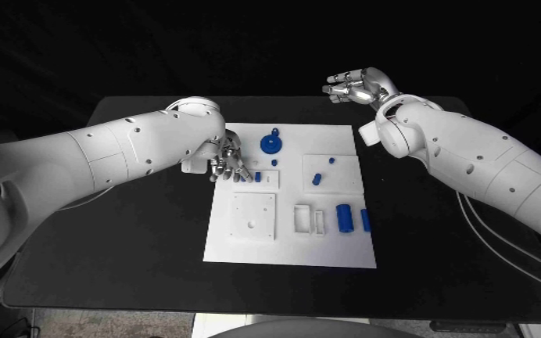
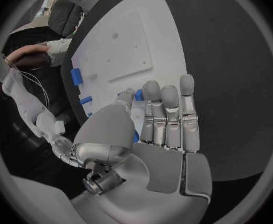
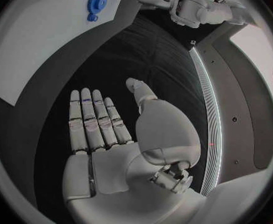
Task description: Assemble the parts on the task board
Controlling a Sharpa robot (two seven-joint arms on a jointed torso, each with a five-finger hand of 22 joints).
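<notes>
The white task board (image 1: 338, 244) lies mid-table. On it are a blue gear (image 1: 270, 144), small blue pegs (image 1: 318, 177) and two blue cylinders (image 1: 344, 217) near white holders. My left hand (image 1: 226, 162) hovers at the board's left edge, fingers bent over it close to a small blue part (image 1: 258, 175). In the left wrist view this hand (image 2: 164, 129) is partly closed with bent fingers; a blue piece (image 2: 139, 95) shows beside the thumb tip, not clearly gripped. My right hand (image 1: 359, 86) is raised beyond the board's far right corner. Its palm (image 3: 111, 134) is bare, and the gear (image 3: 96, 4) lies well ahead.
A white square plate with holes (image 1: 254, 214) sits on the board's near left part. Black table (image 1: 135, 244) surrounds the board on all sides. Two blue parts (image 2: 76, 76) lie along the board's far side in the left wrist view.
</notes>
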